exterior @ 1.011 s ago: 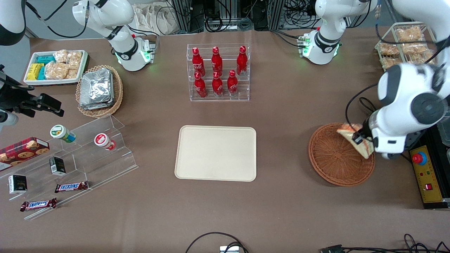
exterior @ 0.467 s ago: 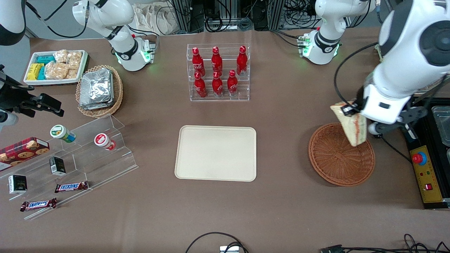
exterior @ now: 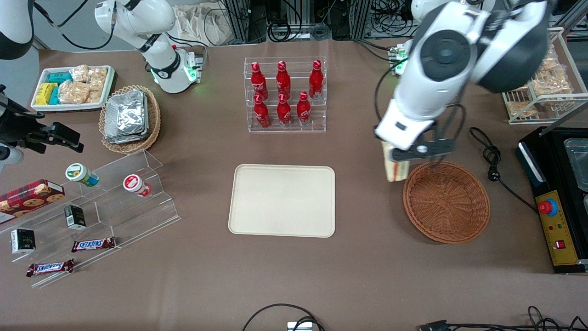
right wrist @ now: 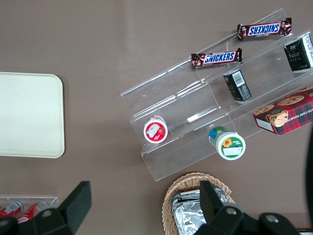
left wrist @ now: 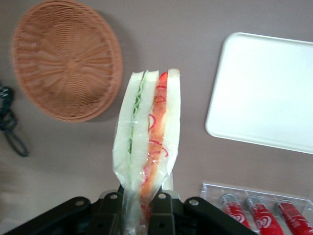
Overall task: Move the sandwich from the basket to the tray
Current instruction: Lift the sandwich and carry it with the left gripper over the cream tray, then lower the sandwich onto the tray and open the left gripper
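My left gripper (exterior: pixel 398 156) is shut on the sandwich (exterior: pixel 395 169), a wrapped white-bread wedge with red and green filling, and holds it in the air just off the rim of the reddish-brown wicker basket (exterior: pixel 446 202), between the basket and the cream tray (exterior: pixel 283 200). In the left wrist view the sandwich (left wrist: pixel 148 132) hangs from the gripper (left wrist: pixel 141 203), pinched at its narrow end, with the basket (left wrist: pixel 66 58) holding nothing and the tray (left wrist: pixel 266 93) both below it. The tray holds nothing.
A clear rack of red bottles (exterior: pixel 285 94) stands farther from the camera than the tray. A tan basket of foil packs (exterior: pixel 128 118), a white snack tray (exterior: pixel 72 87) and a clear stepped shelf (exterior: pixel 101 202) lie toward the parked arm's end. A black box (exterior: pixel 558 220) and cable (exterior: pixel 489 154) lie beside the basket.
The left arm lifted the sandwich out of the basket and carried it up and sideways toward the tray; it now hangs past the basket's rim. The basket is left with nothing in it.
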Motion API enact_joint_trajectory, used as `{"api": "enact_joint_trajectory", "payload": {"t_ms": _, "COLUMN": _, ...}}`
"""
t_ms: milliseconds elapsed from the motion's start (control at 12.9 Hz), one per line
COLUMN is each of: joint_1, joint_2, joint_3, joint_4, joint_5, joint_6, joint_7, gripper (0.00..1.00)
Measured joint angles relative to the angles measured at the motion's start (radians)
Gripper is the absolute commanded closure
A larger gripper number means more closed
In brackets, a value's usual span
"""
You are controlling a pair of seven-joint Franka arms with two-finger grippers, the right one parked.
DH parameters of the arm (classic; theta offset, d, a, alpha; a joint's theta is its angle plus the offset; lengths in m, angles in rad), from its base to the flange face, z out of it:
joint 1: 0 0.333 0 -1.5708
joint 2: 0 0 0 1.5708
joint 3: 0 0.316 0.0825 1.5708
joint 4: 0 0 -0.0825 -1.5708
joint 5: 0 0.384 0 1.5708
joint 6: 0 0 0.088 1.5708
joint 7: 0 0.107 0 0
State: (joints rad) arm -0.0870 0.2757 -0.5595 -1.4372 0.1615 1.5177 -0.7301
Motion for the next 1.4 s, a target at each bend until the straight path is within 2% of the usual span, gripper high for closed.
{"api": "enact_joint_trajectory", "payload": {"t_ms": 233, "joint_1": -0.146, "joint_2": 0.079, "joint_3": -0.003, "joint_4": -0.001, "joint_5": 0.06, "joint_6": 0.045, "joint_7": -0.058, "gripper": 1.0}}
{"api": "enact_joint_trajectory", "payload": {"t_ms": 467, "joint_1": -0.247, "joint_2": 0.225, "joint_3": -0.002, "joint_4": -0.002, "joint_5": 0.15, "joint_6": 0.178, "joint_7": -0.08, "gripper": 1.0}}
{"api": "enact_joint_trajectory", "payload": {"t_ms": 778, "joint_1": -0.243, "joint_2": 0.384, "joint_3": 0.018, "joint_4": 0.006, "joint_5": 0.18, "joint_6": 0.405, "joint_7": -0.078, "gripper": 1.0}}
{"api": "enact_joint_trajectory", "payload": {"t_ms": 1089, "joint_1": -0.244, "joint_2": 0.491, "joint_3": 0.022, "joint_4": 0.008, "joint_5": 0.314, "joint_6": 0.479, "joint_7": -0.142, "gripper": 1.0}}
{"api": "enact_joint_trajectory", "payload": {"t_ms": 1322, "joint_1": -0.248, "joint_2": 0.552, "joint_3": 0.022, "joint_4": 0.011, "joint_5": 0.367, "joint_6": 0.521, "joint_7": -0.172, "gripper": 1.0}}
{"api": "enact_joint_trajectory", "payload": {"t_ms": 1400, "joint_1": -0.25, "joint_2": 0.564, "joint_3": 0.022, "joint_4": 0.015, "joint_5": 0.37, "joint_6": 0.528, "joint_7": -0.174, "gripper": 0.95}}
